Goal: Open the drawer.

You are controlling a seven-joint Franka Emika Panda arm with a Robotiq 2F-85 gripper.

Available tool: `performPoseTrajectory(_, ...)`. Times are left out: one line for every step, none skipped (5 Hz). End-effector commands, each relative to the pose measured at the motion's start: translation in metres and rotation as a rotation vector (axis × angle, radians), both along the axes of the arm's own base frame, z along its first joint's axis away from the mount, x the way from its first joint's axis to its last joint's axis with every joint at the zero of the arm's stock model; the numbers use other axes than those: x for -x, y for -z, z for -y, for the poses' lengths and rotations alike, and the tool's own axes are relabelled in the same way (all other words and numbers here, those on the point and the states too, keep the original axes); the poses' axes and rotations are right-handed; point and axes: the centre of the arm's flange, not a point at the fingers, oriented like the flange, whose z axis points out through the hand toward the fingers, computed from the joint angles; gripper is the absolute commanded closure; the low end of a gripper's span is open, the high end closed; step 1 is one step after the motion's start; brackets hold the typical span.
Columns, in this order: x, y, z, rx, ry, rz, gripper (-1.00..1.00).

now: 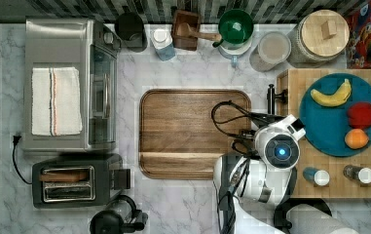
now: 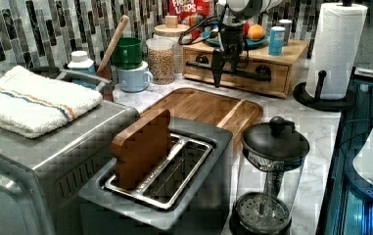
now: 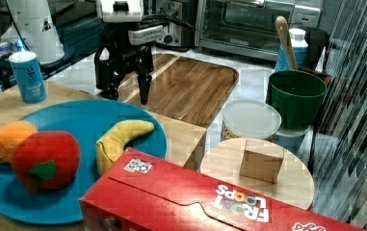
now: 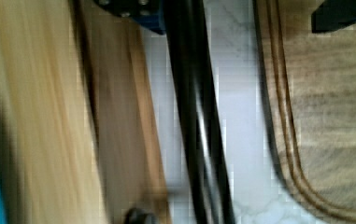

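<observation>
Claw [image 2: 225, 68] hangs pointing down in front of the wooden box, fingers apart. In the left view one finger [image 2: 216, 73] shows clearly, dropped across the black bar handle [image 2: 252, 74]; the other is hard to separate from the wrist behind it. In the right view both fingers [image 3: 145, 89] hang open, with a gap between them.

Handle sits right at the claw. In the wrist view the bar [image 4: 196, 121] runs lengthwise between the two finger bases, not yet pinched, marble counter showing behind it. To one side of the bar is the drawer [image 2: 233, 68], its pale front flush with the box, so closed as far as I can judge. To the other side is the brown tray [image 1: 193, 131], flat on the counter.

Key relation: the bar's long axis runs along the box front, across the line between the fingers. Likely next: close on the bar, then pull straight away from the box, toward the tray.

Above the drawer, on the box top, a blue plate [image 1: 336, 131] with fruit.
</observation>
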Motion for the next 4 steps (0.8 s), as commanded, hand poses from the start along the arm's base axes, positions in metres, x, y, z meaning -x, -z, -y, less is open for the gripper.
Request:
performPoseTrajectory(-0.050, 0.022, -0.191, -0.006, -0.111, 0.105, -1.00)
performPoseTrajectory(-0.045, 0.023, -0.228, -0.015, -0.115, 0.115, -1.00)
performPoseTrajectory(-0.040, 0.013, -0.262, -0.032, -0.094, 0.084, -1.00)
performPoseTrajectory(-0.028, 0.008, -0.274, -0.039, -0.112, 0.082, -1.00)
